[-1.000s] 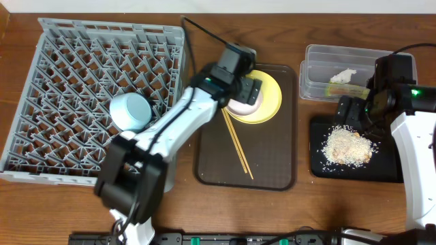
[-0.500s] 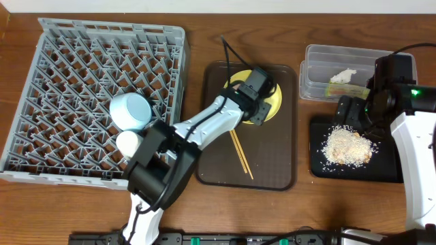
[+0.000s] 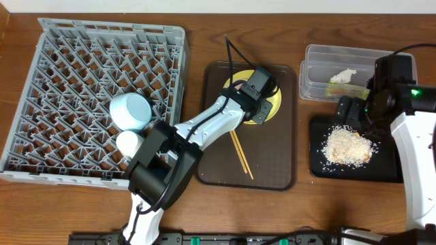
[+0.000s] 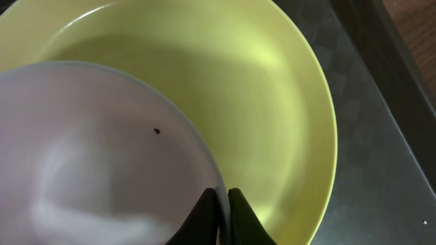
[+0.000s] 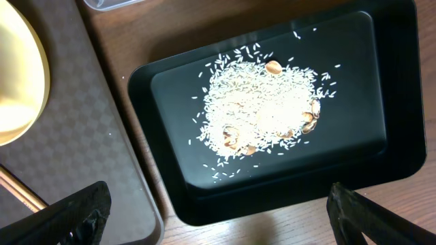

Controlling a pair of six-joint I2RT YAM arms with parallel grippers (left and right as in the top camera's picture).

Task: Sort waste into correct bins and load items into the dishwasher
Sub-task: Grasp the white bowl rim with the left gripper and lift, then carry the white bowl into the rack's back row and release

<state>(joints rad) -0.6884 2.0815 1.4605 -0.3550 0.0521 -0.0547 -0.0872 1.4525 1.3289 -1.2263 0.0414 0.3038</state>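
Note:
My left gripper (image 4: 223, 204) is shut on the rim of the white bowl (image 4: 95, 156), one finger inside and one outside. The bowl sits in the yellow plate (image 4: 272, 102) on the brown tray (image 3: 272, 163). In the overhead view the left gripper (image 3: 251, 106) covers the bowl. Chopsticks (image 3: 240, 153) lie on the tray below the plate (image 3: 274, 102). The light blue bowl (image 3: 130, 111) and small white cup (image 3: 129, 142) rest in the dishwasher (image 3: 68, 61). My right gripper (image 5: 218, 218) hangs open above the black tray (image 5: 272, 197) holding rice scraps (image 5: 266, 109).
The clear tub (image 3: 320, 68) at the back right holds the tissue (image 3: 344, 75) and the snack wrapper (image 3: 338, 88). The black tray (image 3: 354, 170) sits just in front of it. Cables run from the left arm across the tray's far edge.
The left arm swung rightward over the plate, and its jaws went from open to shut on the white bowl's rim. The right arm has not moved.

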